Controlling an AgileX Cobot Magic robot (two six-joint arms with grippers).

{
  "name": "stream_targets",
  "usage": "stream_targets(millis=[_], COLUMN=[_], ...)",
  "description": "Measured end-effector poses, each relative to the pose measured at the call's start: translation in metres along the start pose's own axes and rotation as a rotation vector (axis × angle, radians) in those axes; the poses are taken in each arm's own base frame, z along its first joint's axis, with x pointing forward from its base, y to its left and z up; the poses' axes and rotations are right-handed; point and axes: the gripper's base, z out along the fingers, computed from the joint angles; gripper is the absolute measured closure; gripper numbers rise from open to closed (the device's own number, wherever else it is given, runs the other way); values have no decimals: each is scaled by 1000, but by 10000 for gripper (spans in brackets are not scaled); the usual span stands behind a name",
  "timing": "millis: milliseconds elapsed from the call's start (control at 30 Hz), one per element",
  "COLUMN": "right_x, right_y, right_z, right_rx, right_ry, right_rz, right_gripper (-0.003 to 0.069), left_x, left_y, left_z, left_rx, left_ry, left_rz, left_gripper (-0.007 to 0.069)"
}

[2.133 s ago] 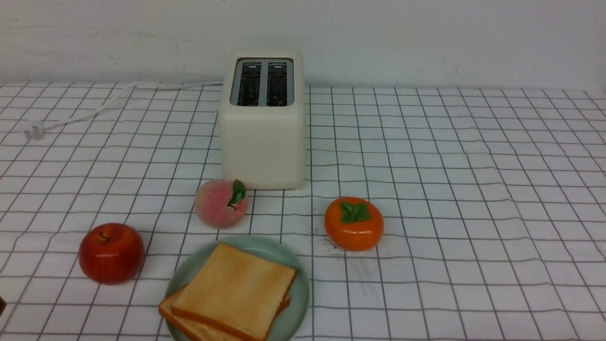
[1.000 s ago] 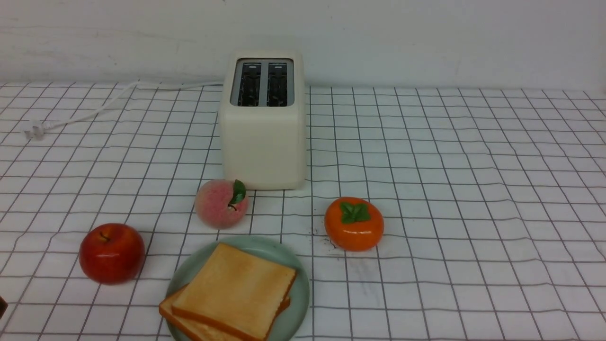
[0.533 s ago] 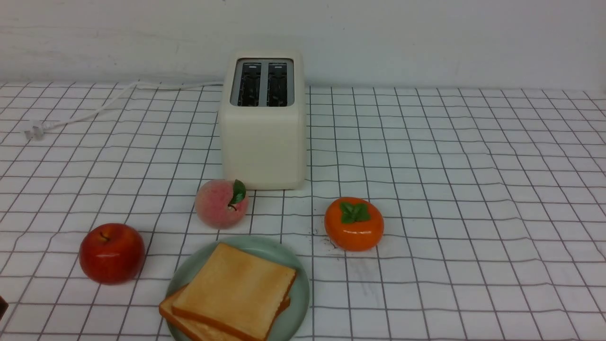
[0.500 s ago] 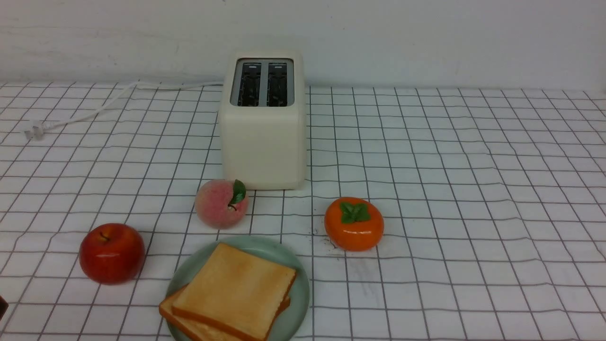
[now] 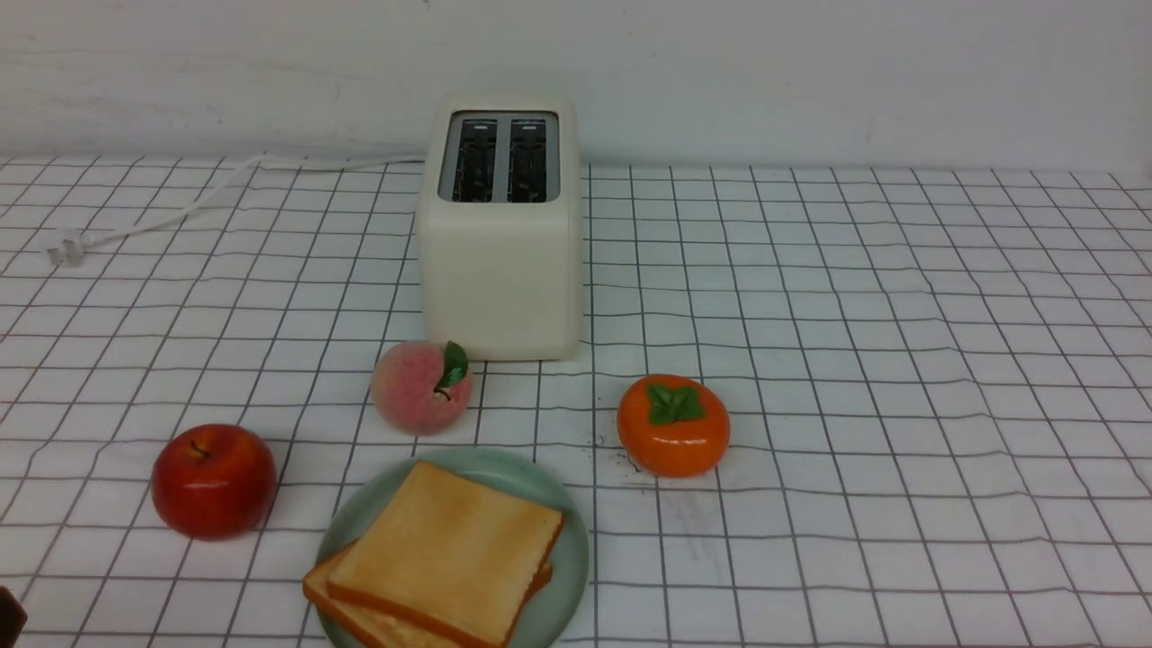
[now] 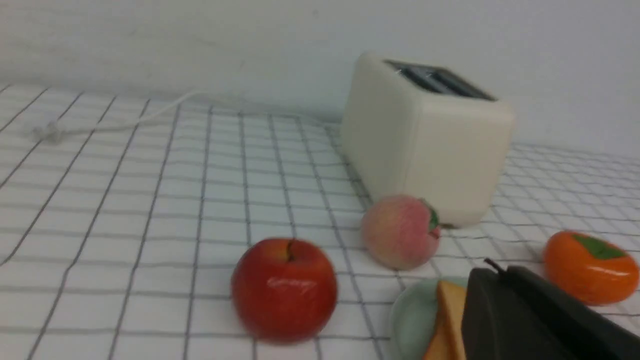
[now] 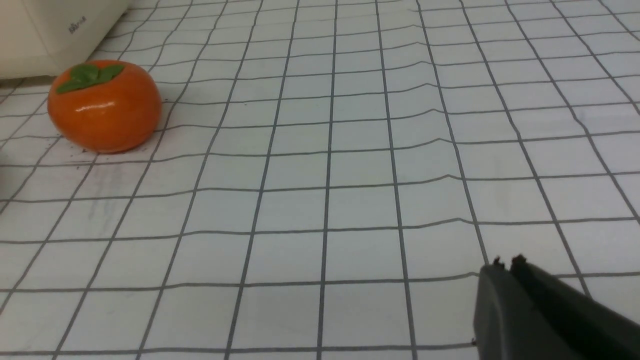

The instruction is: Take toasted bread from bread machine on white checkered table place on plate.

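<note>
1. Where our bread is: both toast slices sit stacked on the pale green plate, bottom centre-left of the front frame. The upper slice lies askew over the lower slice, and we see no bread poking out of the toaster up top, left of centre.

2. Grippers: our left gripper is clenched with nothing in it, a dark bit of that arm just peeking in at the lower left corner of the front frame. Our right gripper is pinched together too, also without a load, over the checkered table.

3. We'd call the job basically done, so the step in hand is parking the arms. Best way, imo: keep both closed, go slow, and stay wide of the plate rim.

4. Watch the left side. The red apple sits between that corner and the peach, and a low sweep could probably send it rolling. Lift first, then pull back.

5. The lower slice pokes over the plate's left edge, but we'd leave it be. Nudging it risks sliding the top one off, and both are already resting on the plate.
</note>
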Motion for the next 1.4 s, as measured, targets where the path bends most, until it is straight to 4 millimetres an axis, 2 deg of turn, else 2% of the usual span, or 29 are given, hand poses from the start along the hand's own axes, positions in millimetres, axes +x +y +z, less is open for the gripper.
stream_targets(millis=[67, 233, 1400], right_x=[0, 0, 0], right_y=[0, 0, 0], right_z=[0, 0, 0], right_rx=[0, 0, 1], right_ry=[0, 1, 1], right_rz=[0, 0, -2], right_gripper=[641, 636, 588], left_x=[21, 40, 43], left_y=[9, 12, 13], left_z=[4, 2, 2], left_rx=[-79, -122, -126], left_ry=[61, 217, 244], left_rz=[-45, -77, -84], left_gripper=[638, 638, 638])
